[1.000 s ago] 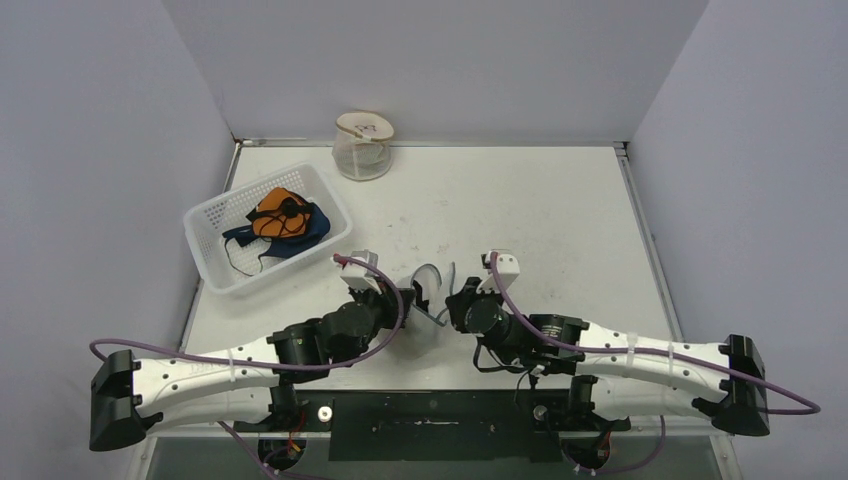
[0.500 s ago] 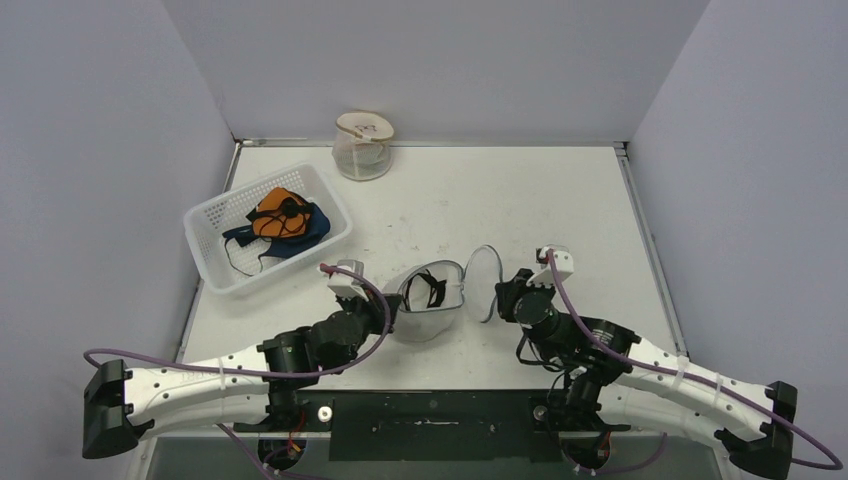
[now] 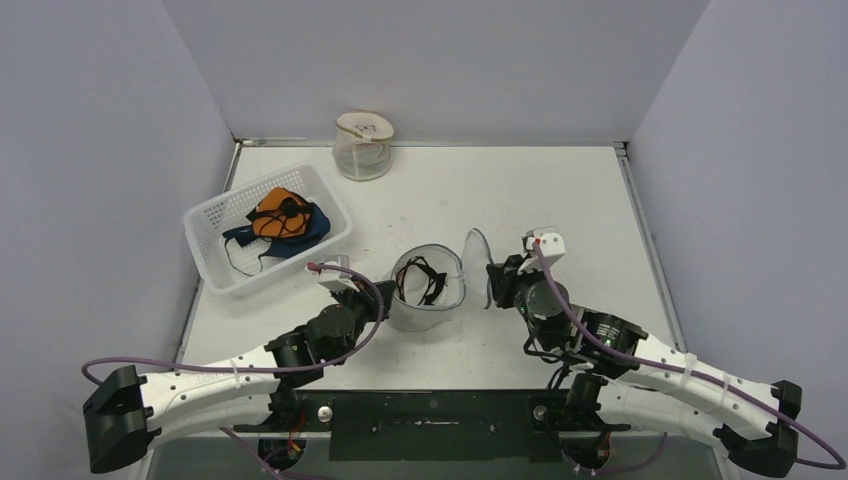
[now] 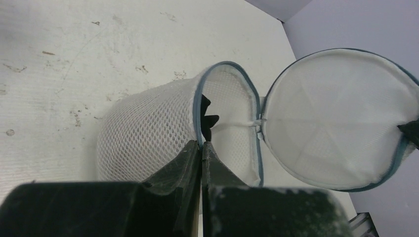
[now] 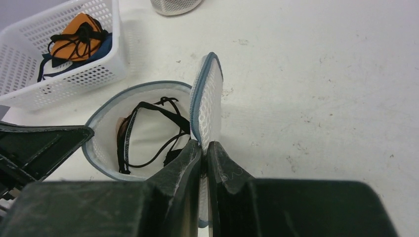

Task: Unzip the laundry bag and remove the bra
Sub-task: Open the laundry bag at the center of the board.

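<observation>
The white mesh laundry bag (image 3: 425, 305) stands unzipped at the table's middle, its mouth facing up. Its round lid (image 3: 477, 262) stands on edge to the right, still joined at one side. The bra (image 3: 424, 281) lies inside as black straps and dark cups. My left gripper (image 3: 388, 300) is shut on the bag's blue rim (image 4: 198, 116). My right gripper (image 3: 493, 282) is shut on the lid's edge (image 5: 206, 98). In the right wrist view the bra (image 5: 148, 131) shows in the open bag, with the left fingers (image 5: 47, 143) beside it.
A white slotted basket (image 3: 215, 262) at the left holds orange and blue garments (image 3: 283, 218). Another small mesh bag (image 3: 363, 146) stands at the back wall. Bare tabletop (image 3: 560, 200) lies behind and to the right of the bag.
Both grippers have drawn apart and moved forward. The lid has swung off to the right, and the bag now stands open with the bra showing inside.
</observation>
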Controlling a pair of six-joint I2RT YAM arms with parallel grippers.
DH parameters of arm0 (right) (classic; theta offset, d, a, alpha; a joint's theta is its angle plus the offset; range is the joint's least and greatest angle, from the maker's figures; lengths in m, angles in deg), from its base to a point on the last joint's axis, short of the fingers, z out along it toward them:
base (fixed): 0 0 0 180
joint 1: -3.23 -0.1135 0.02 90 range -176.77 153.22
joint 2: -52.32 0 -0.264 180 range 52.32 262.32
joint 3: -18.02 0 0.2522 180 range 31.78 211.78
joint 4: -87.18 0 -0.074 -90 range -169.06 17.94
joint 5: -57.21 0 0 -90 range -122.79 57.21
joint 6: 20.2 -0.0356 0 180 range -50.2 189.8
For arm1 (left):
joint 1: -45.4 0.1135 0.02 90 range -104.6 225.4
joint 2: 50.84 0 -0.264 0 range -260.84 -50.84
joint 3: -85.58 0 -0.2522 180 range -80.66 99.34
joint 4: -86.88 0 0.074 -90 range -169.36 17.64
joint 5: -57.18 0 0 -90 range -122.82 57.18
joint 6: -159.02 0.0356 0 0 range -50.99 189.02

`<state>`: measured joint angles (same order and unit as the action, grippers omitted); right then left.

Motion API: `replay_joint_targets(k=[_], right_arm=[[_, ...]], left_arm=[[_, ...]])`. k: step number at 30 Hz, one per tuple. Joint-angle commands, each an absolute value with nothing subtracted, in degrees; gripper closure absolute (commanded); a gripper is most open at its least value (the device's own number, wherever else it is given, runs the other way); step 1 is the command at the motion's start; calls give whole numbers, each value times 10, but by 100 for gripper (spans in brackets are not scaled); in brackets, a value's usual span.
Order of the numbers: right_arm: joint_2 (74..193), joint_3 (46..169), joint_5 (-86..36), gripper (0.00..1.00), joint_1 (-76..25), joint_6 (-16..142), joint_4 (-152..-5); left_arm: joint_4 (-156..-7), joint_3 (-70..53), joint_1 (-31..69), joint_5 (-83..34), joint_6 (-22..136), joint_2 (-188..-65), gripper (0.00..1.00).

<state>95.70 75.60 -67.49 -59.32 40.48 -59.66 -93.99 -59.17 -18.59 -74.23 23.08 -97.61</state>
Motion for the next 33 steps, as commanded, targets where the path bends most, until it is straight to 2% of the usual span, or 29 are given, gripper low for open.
replay_joint_targets(k=[1,4,8,14,23,25,29,31,33], right_arm=[[905,741,-648,95,-589,449,-684],[905,768,-593,95,-588,493,-705],[936,809,-596,95,-588,511,-675],[919,757,-677,95,-585,444,-644],[873,711,-791,93,-583,334,-552],[869,721,-802,83,-583,322,-522],[868,753,-798,41,-583,334,-502],[874,777,-787,33,-583,345,-500],[890,799,-758,30,-583,369,-514]], left_arm=[[-1073,-609,-157,-713,209,-975,100],[-1065,-574,-134,-689,225,-984,100],[-1036,-557,-114,-659,216,-1006,100],[-1042,-618,-96,-633,149,-1039,100],[-1064,-659,-88,-622,136,-1071,100],[-1063,-656,-87,-616,139,-1077,100],[-1059,-647,-87,-606,141,-1084,100],[-1055,-641,-86,-599,143,-1086,100],[-1046,-634,-86,-592,144,-1088,100]])
